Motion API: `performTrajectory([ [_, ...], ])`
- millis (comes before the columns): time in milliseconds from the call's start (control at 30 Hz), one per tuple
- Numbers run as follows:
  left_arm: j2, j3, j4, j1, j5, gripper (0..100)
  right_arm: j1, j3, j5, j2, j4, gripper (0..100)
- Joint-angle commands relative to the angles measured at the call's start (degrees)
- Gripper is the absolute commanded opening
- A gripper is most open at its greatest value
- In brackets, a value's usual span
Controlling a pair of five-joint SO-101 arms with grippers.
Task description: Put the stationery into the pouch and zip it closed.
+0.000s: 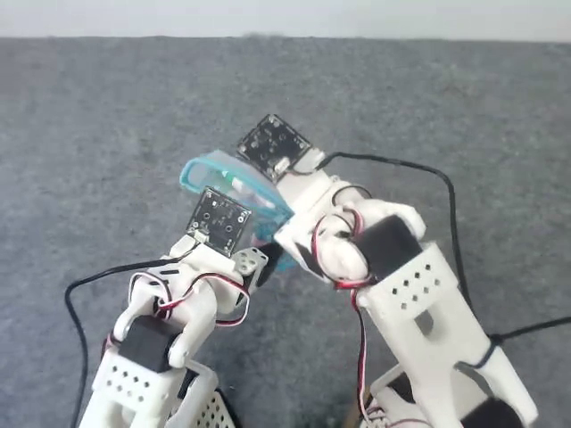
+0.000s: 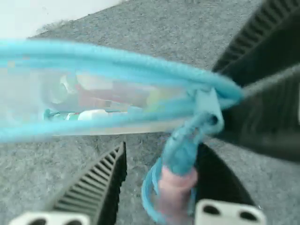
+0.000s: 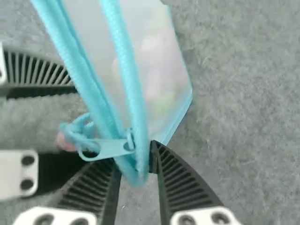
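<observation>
Your right gripper point(image 3: 136, 161) is pinching the pouch point(image 3: 150, 84) at the corner by the zip's end, holding it over the grey table point(image 1: 107, 116). The left gripper point(image 2: 161, 157) has its fingers spread either side of the zip pull point(image 2: 180, 154). Stationery point(image 2: 93, 101) sits inside and the mouth is unzipped. Expect a light, floppy, slick pouch. Grip the corded pull and clamp the corner firmly so the zip runs taut.
</observation>
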Motion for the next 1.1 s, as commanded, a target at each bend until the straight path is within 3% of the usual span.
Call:
performTrajectory([
  [0,0.53,-0.75,-1.85,-0.26,-1.67,7,0.13,4.57,2.55,-1.71,-2.24,0.7],
  [67,0.53,-0.92,-1.85,-0.26,-3.96,0,1.27,8.62,2.81,-1.63,-4.79,0.7],
  [400,0.53,-0.75,-2.73,-6.68,-4.48,1,11.38,18.11,6.86,-1.27,-12.26,0.7],
  [1067,0.7,0.13,-3.25,-12.48,-4.22,1,30.02,20.4,12.22,-1.27,-12.44,0.7],
])
